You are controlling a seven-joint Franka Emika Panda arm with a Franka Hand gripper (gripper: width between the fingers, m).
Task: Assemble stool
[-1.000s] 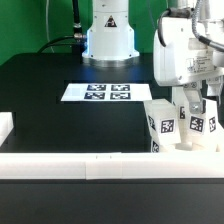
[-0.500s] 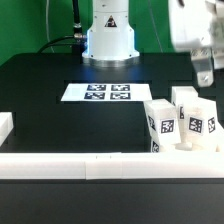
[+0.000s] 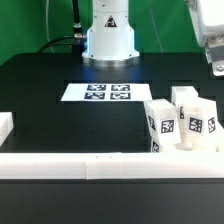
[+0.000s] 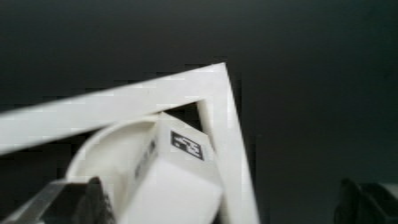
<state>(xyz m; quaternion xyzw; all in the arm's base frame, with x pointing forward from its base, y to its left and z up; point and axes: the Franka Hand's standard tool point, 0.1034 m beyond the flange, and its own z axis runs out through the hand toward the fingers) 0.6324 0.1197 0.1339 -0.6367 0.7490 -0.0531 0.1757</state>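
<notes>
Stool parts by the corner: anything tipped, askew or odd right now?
One leg leans askew. The three legs are clustered by the white bars' corner, the seat beside them. The gripper hangs above, apart.

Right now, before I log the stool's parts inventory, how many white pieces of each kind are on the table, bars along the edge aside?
Legs: 3
Seat: 1
Marker board: 1
Total: 5
</notes>
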